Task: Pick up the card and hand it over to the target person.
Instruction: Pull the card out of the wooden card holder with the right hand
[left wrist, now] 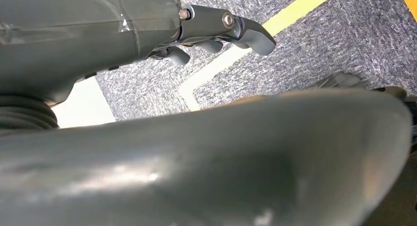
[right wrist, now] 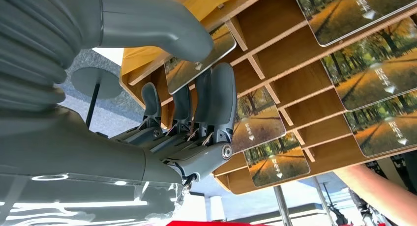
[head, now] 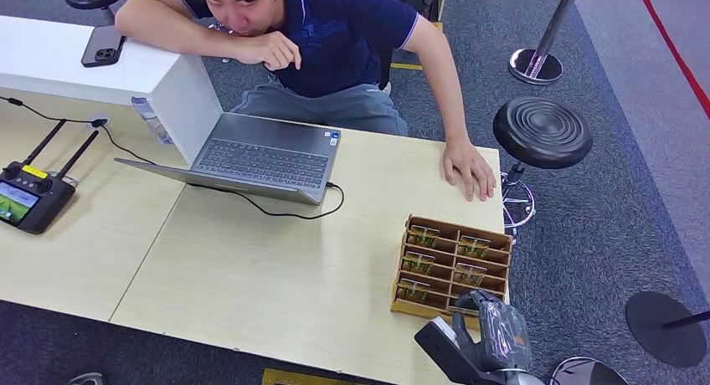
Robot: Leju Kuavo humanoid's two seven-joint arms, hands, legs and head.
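At the near right corner of the table (head: 276,276), wooden card rack (head: 452,266) w/ several slots, each holding a card w/ autumn-tree print. Right hand (head: 486,318) is at the rack's near edge; in right wrist view the right hand (right wrist: 192,113) has the thumb on top of one card (right wrist: 199,56) and dark fingers (right wrist: 221,100) underneath it, so it's pinching that card, which is still partly in its slot at the rack's edge. Other cards sit in slots beside it. Left hand (left wrist: 216,32) hangs over grey carpet w/ a yellow line, fingers curled inward, holding nothing. Person (head: 335,42) leans in at the far side of the table from the rack, one hand (head: 469,169) flat on the tabletop just beyond the rack. Open laptop (head: 259,155) left of the rack, further back. Remote controller (head: 33,197) well left of the rack. Black stool (head: 542,131) off the table, right of the rack and beyond it.
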